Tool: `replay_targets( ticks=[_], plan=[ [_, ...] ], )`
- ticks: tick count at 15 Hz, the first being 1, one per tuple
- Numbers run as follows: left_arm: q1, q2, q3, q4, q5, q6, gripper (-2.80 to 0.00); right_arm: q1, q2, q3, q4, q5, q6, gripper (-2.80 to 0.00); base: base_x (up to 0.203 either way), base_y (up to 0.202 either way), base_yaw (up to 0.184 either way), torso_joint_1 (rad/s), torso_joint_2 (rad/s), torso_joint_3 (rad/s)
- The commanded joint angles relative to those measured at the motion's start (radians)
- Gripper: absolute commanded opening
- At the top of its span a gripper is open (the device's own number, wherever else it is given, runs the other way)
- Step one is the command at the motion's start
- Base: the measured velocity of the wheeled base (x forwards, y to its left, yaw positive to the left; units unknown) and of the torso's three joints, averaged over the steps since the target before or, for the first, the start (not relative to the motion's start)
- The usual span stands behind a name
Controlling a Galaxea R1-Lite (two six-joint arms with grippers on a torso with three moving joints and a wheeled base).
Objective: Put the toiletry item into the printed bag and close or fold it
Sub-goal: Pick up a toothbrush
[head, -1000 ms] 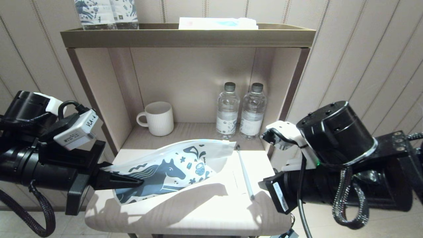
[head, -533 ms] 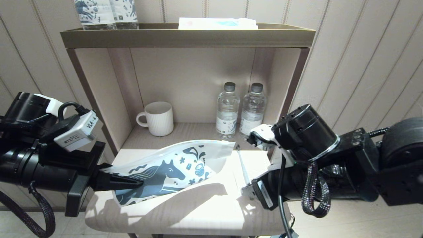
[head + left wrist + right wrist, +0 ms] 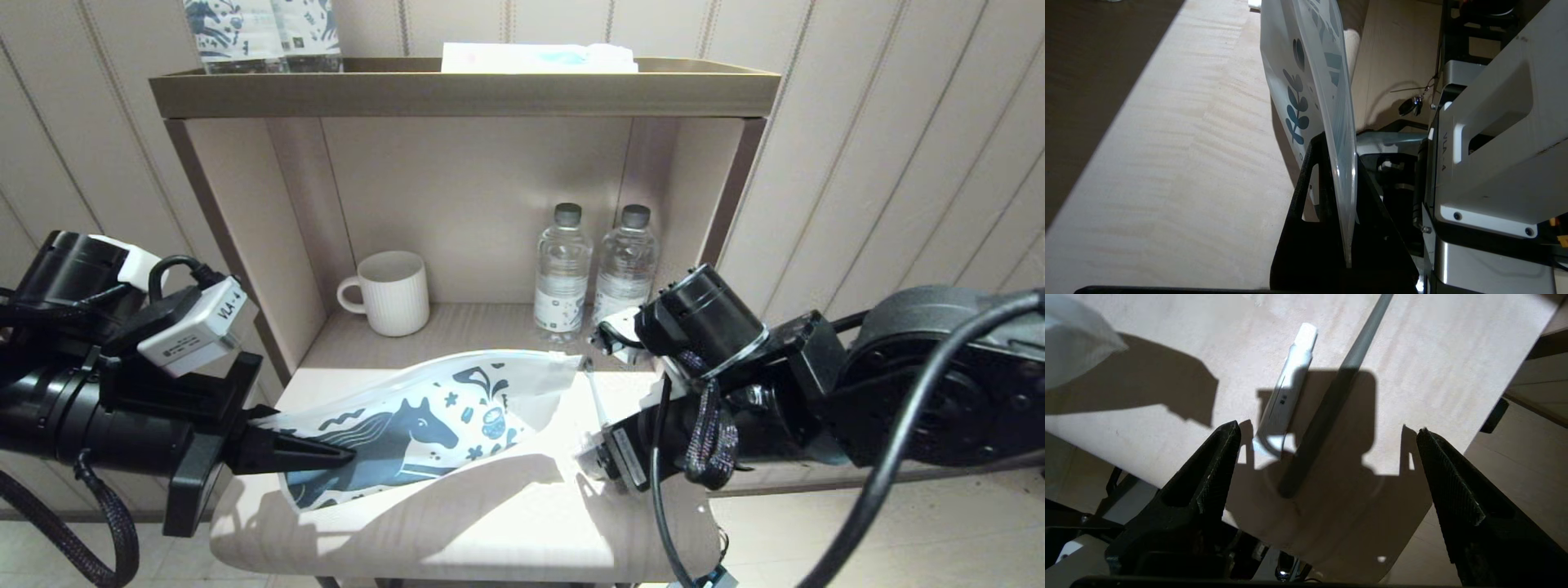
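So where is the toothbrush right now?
In the head view the toothbrush lies on the table, right of the printed bag, its lower end beneath the open right gripper.

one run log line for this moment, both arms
left gripper: shut on printed bag, held off table | right gripper: open, over toothbrush | toothbrush: on table, not grasped

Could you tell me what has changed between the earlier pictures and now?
The right gripper has swung in from the table's right edge toward the printed bag and now hovers open over the toothbrush, its fingers straddling the handle without touching it. The left gripper stays shut on the bag's corner, holding it lifted. The bag, toothbrush, mug and bottles have not moved.
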Motion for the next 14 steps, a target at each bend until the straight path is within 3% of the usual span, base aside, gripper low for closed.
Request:
replay_targets(
  ticks=[1, 14],
  plan=[
    [0.000, 0.005, 0.001, 0.002, -0.003, 0.005, -2.80, -0.022, 0.011, -0.024, 0.003, -0.001, 0.001, 0.00, 0.000, 0.000, 0.000, 0.000, 0.00, 0.000],
    [-0.001, 0.023, 0.001, 0.002, -0.003, 0.005, -2.80, -0.093, 0.043, -0.006, 0.000, -0.027, -0.008, 0.00, 0.000, 0.000, 0.000, 0.000, 0.00, 0.000]
  ],
)
